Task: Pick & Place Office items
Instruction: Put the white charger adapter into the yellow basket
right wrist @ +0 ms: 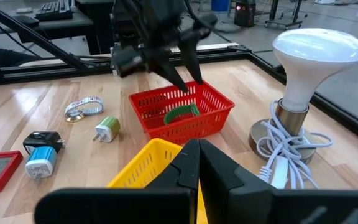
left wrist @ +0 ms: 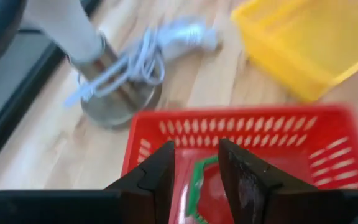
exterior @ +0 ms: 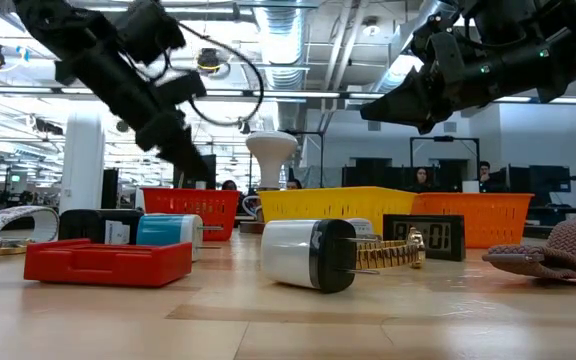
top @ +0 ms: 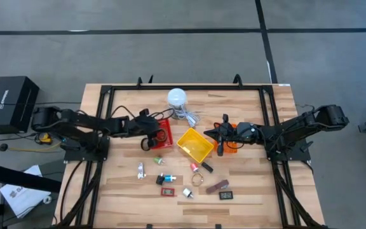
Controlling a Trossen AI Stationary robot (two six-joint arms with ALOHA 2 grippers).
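My left gripper [left wrist: 196, 168] is open and hovers just above the red tray [top: 165, 130]. The green ring [left wrist: 197, 186] lies flat on the tray's floor below the fingers, also shown in the right wrist view [right wrist: 182, 113]. My right gripper [right wrist: 197, 155] is shut and empty, raised between the yellow tray [top: 196, 145] and the orange tray [top: 232, 145]. Other office items lie on the near half of the table: a wire ring [right wrist: 82, 107], a green plug [right wrist: 107, 129], a blue piece [right wrist: 40, 163], a flat red piece [exterior: 108, 262], and a brown bar [top: 216, 186].
A white lamp [top: 177, 97] with a coiled cable [top: 189, 116] stands just beyond the red tray. The three trays sit in a row mid-table. A black frame [top: 107, 90] borders the table. A small black clock [exterior: 423, 237] and a white-and-black piece [exterior: 308, 252] lie near the front.
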